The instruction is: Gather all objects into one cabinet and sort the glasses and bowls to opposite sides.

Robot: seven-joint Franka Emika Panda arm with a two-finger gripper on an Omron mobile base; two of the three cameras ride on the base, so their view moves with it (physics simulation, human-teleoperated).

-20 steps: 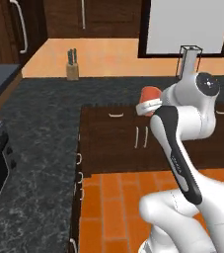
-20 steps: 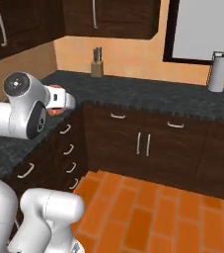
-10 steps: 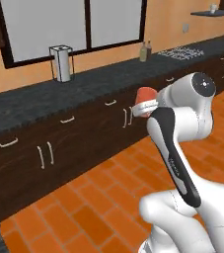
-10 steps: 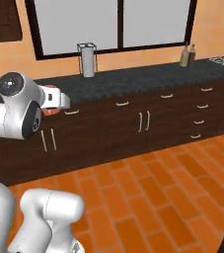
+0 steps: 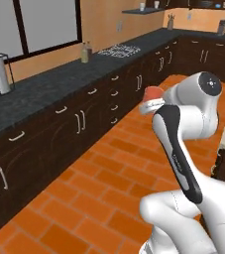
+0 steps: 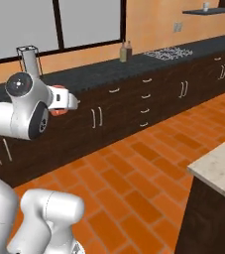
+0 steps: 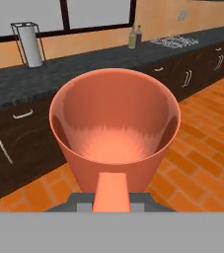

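The orange-red cup [image 7: 114, 129] fills the middle of the hand view, mouth toward the camera, its rim round and its inside bare. It is carried in the air, pinched at its handle by the fingers [image 7: 112, 193], which are pressed in tight on it. It looks like a light, stiff, smooth-walled cup, probably slippery and liable to chip if knocked, so a hold on the handle seems the safe one.

In the left base view the cup [image 5: 151, 94] shows as a small red cap in the centre right of the frame, over the brick floor [image 5: 99, 193]. The right base view has it at centre left [image 6: 59, 101], partly hidden by the arm.

The hand view shows the hollow inside; the base views give its height, level with the dark bench [image 6: 109, 72]. A paper towel holder [image 7: 28, 44] stands at upper left.
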